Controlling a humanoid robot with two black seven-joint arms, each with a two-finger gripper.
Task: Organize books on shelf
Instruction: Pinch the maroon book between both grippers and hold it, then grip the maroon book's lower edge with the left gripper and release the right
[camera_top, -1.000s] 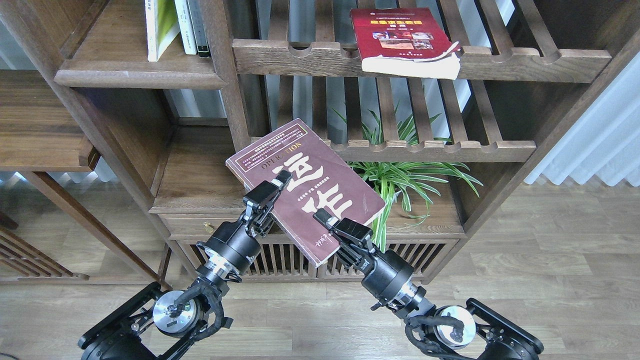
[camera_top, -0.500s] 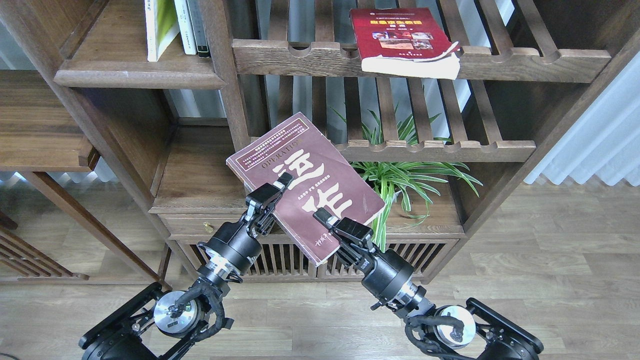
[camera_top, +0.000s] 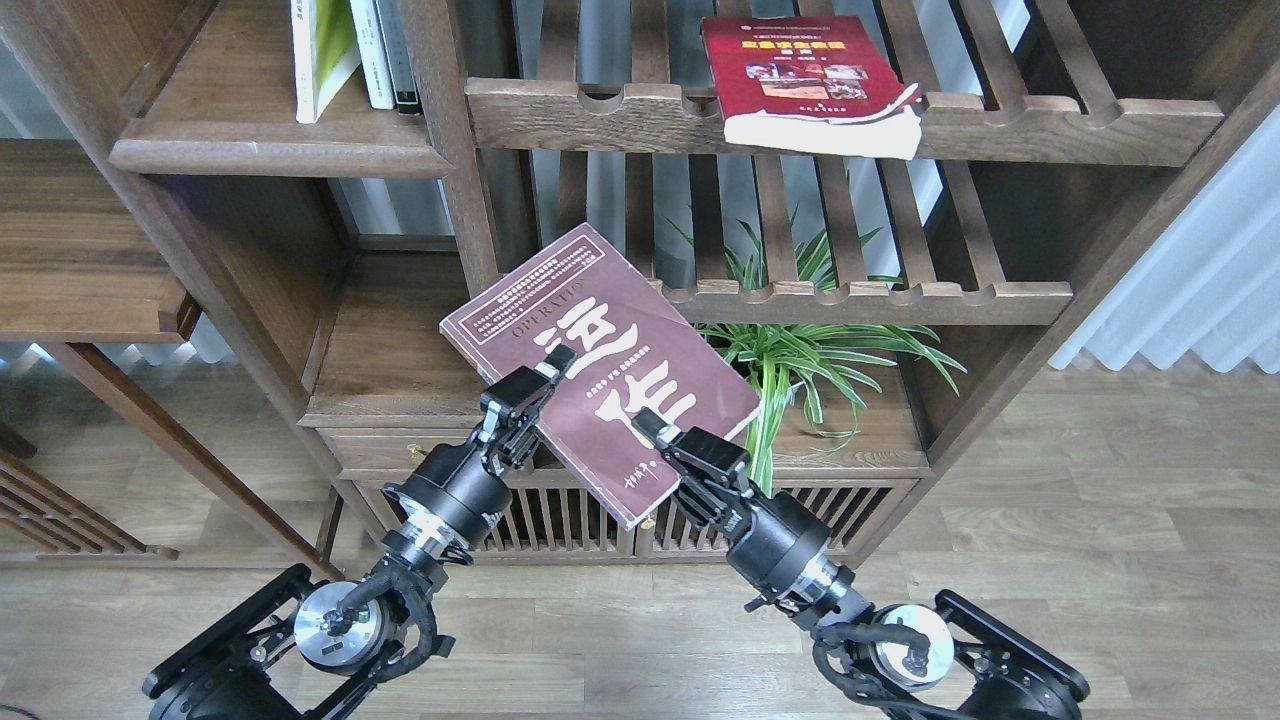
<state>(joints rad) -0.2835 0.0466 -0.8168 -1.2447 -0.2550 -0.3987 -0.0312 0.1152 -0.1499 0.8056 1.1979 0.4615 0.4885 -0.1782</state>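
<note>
1. The maroon book (camera_top: 600, 370) is held in the air in front of the bookcase, cover up and tilted, its far corner at about 12 o'clock reaching toward the lower slatted rack (camera_top: 870, 295).
2. The left gripper (camera_top: 535, 385) clamps the book's left long edge, with one finger lying on the cover. The right gripper (camera_top: 665, 440) clamps the near right edge in the same way.
3. The red book (camera_top: 800, 75) lies flat on the upper slatted rack (camera_top: 1050, 125) at 1 o'clock. Its white page block overhangs the notched front rail.
4. The yellow-green book (camera_top: 320, 50) stands leaning at 11 o'clock on the solid shelf (camera_top: 260, 150), beside slim volumes (camera_top: 385, 55). To the left of it the board lies open.
5. Below that, at 10 o'clock from the held book, the lower solid board (camera_top: 385, 350) is bare. The book's left corner hangs over its front right part.
6. The wood is dark brown and grained; the solid boards have thick rounded front edges, and the racks are spaced slats with scalloped rails.
7. The maroon cover is matt and worn, with bold white characters.
8. A green plant (camera_top: 800, 350) with long narrow leaves sits at 3 o'clock of the book, under the lower rack.
</note>
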